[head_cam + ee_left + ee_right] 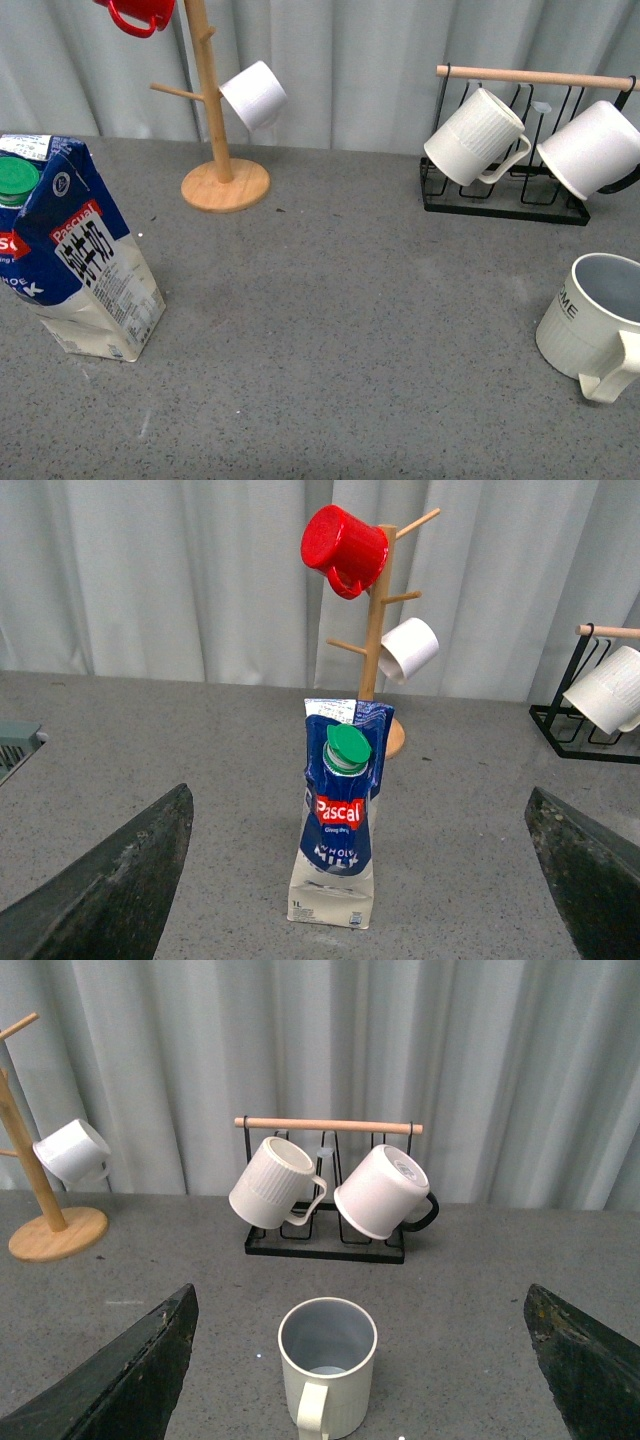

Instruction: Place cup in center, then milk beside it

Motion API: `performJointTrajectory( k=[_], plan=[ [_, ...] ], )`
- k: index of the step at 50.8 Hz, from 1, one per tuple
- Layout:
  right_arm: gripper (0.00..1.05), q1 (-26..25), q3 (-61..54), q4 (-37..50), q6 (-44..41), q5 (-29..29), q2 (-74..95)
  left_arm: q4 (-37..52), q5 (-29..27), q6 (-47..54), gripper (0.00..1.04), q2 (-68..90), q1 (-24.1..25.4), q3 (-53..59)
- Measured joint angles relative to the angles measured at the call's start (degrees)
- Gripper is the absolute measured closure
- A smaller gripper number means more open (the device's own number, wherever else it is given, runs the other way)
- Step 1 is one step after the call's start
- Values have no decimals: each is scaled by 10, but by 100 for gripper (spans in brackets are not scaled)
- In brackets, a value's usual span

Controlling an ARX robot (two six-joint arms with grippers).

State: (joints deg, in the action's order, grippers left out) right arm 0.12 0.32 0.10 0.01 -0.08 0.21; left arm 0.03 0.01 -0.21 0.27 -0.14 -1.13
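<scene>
Standing cup (588,328), handle toward robot

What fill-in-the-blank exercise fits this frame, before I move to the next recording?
The milk carton has a ___ cap.
In the front view, the cup stands far to the ___.
The mug hung topmost on the wooden mug tree is ___.
The black wire rack holds ___ white mugs.
Missing words: green; right; red; two.

A wooden peg mug tree (225,186) bears a red mug (135,14) and a white mug (254,95), well apart from a black wire rack (470,206).
</scene>
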Motion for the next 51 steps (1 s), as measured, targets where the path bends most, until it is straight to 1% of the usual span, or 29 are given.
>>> performJointTrajectory(
  k=[43, 44, 46, 48, 51],
  plan=[
    [9, 0, 0, 0, 0, 0, 0, 0, 0, 0, 7, 0, 0, 0],
    [9, 0, 0, -1, -2, 3, 0, 0, 0, 0, 7, 0, 0, 0],
    [9, 22, 12, -34, -34, 75, 25, 0, 0, 0, 7, 0, 0, 0],
    [9, 29, 20, -31, -53, 110, 69, 0, 0, 0, 7, 0, 0, 0],
    [9, 26, 33, 3, -60, 101, 148, 0, 0, 0, 7, 0, 0, 0]
  ],
)
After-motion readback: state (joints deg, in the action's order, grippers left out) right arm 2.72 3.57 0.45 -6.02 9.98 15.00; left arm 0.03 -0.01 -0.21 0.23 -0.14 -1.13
